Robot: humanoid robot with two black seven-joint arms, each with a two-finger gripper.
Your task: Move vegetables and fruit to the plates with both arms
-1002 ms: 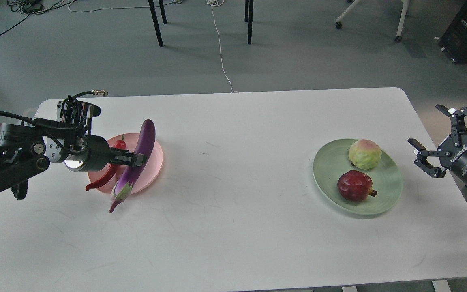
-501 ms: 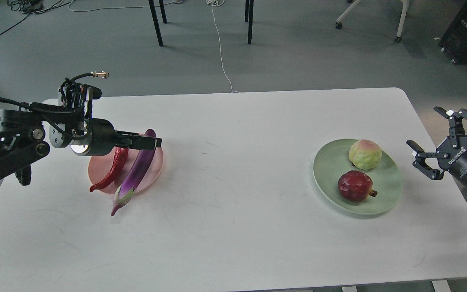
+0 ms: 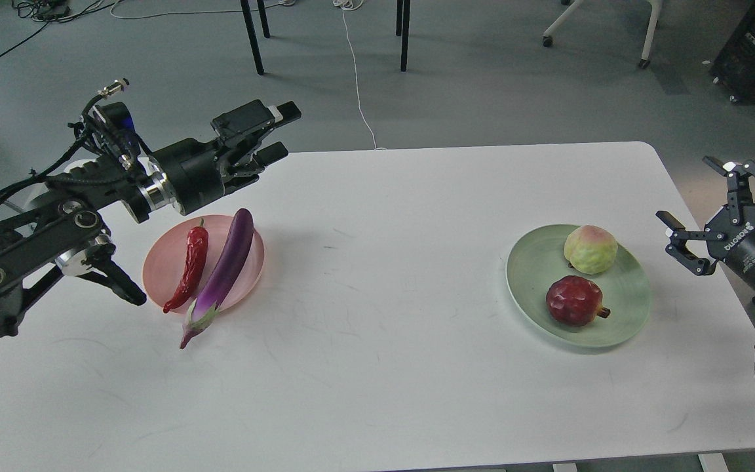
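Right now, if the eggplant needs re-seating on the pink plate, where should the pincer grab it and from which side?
Grip the eggplant at mid-body, where it lies across the pink plate, probably from straight above. It lies diagonally, calyx end overhanging onto the table, so set the fingers across its narrow width. The red chili lies close on its left, so keep the opening tight. The left pincer is nearest.

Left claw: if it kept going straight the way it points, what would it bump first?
Probably nothing. The left claw points up-right over the table's far edge; only floor shows ahead, though depth is unclear.
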